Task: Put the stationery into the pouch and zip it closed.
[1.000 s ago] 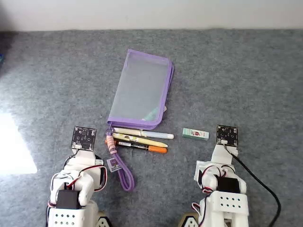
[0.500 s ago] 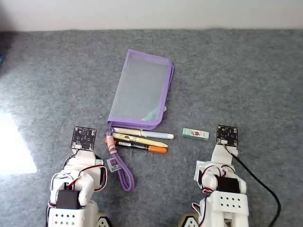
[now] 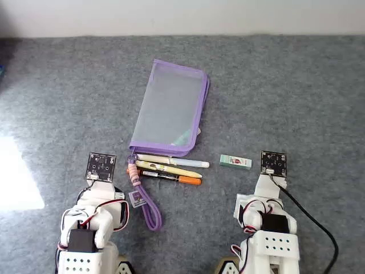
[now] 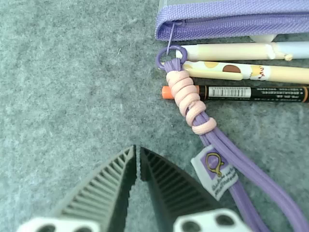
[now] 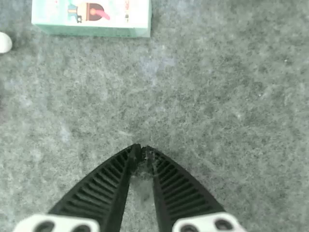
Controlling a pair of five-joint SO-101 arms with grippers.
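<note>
Currently | pouch (image 3: 171,108) flat | pens (image 3: 171,169), small green box (image 3: 235,162) outside it | left gripper (image 4: 136,150), right gripper (image 5: 141,151) closed, empty

High view:
- A greenish item (image 3: 183,137) lies inside the pouch (image 3: 171,108), at the lower right of its mesh. It is veiled and cannot be identified.
- The print on the strap tag (image 3: 137,198) is too small to read.
- The arm bases (image 3: 85,257) run off the lower edge.

Left wrist view:
- The pouch is cut by the frame edge.
- The three pens (image 4: 241,71) and the purple strap (image 4: 246,169) run out of frame.

Right wrist view:
- The green box (image 5: 91,14) is cut by the frame edge.
- A white tip (image 5: 3,42) at the edge is unidentifiable.
</note>
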